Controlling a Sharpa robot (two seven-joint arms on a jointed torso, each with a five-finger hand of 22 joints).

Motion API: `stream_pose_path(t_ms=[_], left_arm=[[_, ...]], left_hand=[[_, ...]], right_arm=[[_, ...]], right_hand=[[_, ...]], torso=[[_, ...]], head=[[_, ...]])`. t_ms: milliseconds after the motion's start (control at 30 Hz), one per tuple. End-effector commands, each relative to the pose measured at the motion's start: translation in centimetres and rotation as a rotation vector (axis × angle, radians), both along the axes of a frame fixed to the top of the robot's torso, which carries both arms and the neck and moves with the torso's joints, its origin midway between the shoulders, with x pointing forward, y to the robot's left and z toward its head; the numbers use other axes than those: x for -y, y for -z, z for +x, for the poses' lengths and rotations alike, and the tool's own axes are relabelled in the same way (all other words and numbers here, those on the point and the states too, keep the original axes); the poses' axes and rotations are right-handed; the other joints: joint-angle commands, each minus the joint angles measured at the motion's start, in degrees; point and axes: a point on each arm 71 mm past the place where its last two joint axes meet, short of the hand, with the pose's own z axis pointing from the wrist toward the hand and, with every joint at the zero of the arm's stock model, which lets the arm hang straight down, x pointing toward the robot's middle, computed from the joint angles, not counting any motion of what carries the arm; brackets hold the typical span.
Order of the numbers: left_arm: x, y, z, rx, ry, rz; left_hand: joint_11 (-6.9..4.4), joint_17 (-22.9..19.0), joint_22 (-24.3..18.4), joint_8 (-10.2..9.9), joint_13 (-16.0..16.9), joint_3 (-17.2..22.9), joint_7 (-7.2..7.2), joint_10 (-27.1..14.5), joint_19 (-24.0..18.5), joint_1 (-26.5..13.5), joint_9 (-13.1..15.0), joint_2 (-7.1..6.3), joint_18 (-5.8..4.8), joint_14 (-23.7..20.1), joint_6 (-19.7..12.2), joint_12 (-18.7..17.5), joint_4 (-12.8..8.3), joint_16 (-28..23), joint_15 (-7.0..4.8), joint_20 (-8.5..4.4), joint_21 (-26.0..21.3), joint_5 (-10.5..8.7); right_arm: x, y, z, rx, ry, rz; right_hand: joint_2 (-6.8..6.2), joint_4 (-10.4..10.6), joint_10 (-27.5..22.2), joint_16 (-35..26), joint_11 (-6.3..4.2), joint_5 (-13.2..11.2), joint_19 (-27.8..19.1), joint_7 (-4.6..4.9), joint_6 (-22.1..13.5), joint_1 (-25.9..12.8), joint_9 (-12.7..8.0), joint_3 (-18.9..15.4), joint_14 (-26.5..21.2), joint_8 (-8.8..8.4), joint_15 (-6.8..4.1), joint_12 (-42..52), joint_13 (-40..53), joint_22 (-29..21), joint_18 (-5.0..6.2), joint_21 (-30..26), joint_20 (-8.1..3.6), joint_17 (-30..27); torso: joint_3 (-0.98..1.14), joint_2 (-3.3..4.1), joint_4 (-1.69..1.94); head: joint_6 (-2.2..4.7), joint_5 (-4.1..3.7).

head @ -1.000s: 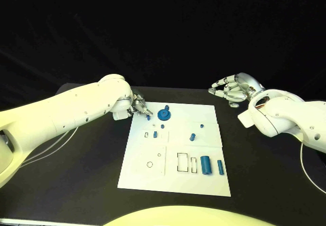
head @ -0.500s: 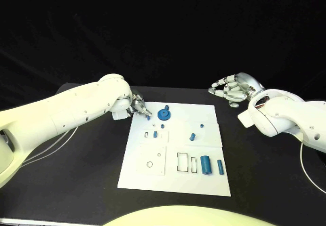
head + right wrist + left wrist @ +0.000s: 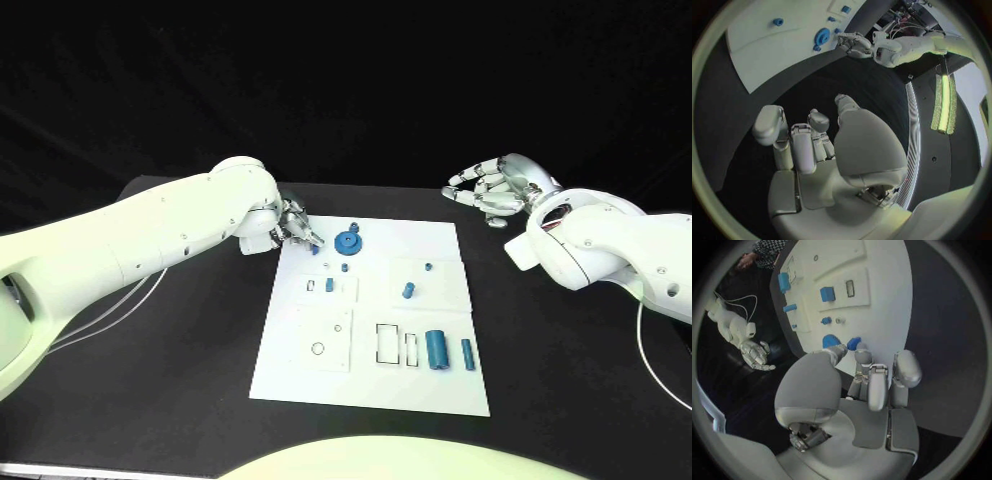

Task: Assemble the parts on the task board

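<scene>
Left hand of mine, in the head view, sits at the far left corner of the task board, its fingertips partly open just over a small blue peg that touches the board just beside the blue gear. My right hand stays apart over the black bench, beyond the far right corner of the board, fingers loosely curled and holding nothing. More blue parts lie along the board, with two blue cylinders near its close edge.

From the left wrist view, my fingers hover just over the small blue peg on the white board, next to the gear.

From the right wrist view, my right hand is half open above the dark bench, nothing in it, and the board lies well apart.
</scene>
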Motion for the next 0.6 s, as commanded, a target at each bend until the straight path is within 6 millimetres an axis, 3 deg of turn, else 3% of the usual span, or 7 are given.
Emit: stream_pose_path(t_ms=[33, 600], left_arm=[[0.23, 0.09, -0.10, -0.020, 0.012, -0.003], [-0.02, 0.16, -0.10, -0.027, 0.009, 0.004]], left_hand=[[0.10, 10.4, 0.1, 0.2, 0.1, 0.0, 0.12, 0.4, 0.1, -0.5, 0.1, 0.02, 0.20, 4.4, 0.4, 0.2, 0.1, -0.1, -0.35, -0.31, 0.2, -0.17], [-0.14, 10.7, 0.3, 0.4, 0.3, 0.6, -0.16, 0.7, 0.3, -0.2, 0.1, 0.46, 0.16, 4.6, 0.5, 0.6, -0.1, 0.1, -0.49, -0.38, 0.3, 0.11]], right_arm=[[-0.14, -0.04, -0.04, 0.006, -0.011, -0.007], [-0.14, -0.06, -0.05, 0.006, -0.011, -0.007]], right_hand=[[-0.04, 0.0, -0.2, -0.2, -0.15, 0.2, 0.4, -0.21, 0.0, 0.6, -0.1, 0.3, 2.4, 0.19, -0.39, 0.2, 0.0, 0.0, 0.29, -0.1, 0.00, 0.1], [-0.05, 0.1, -0.2, -0.2, -0.15, 0.2, 0.4, -0.21, 0.0, 0.7, -0.1, 0.3, 2.4, 0.21, -0.39, 0.2, 0.0, 0.1, 0.29, -0.1, 0.00, 0.1]], torso=[[0.01, 0.00, 0.02], [-0.04, -0.02, 0.05]], head=[[-0.12, 0.09], [-0.19, 0.00]])
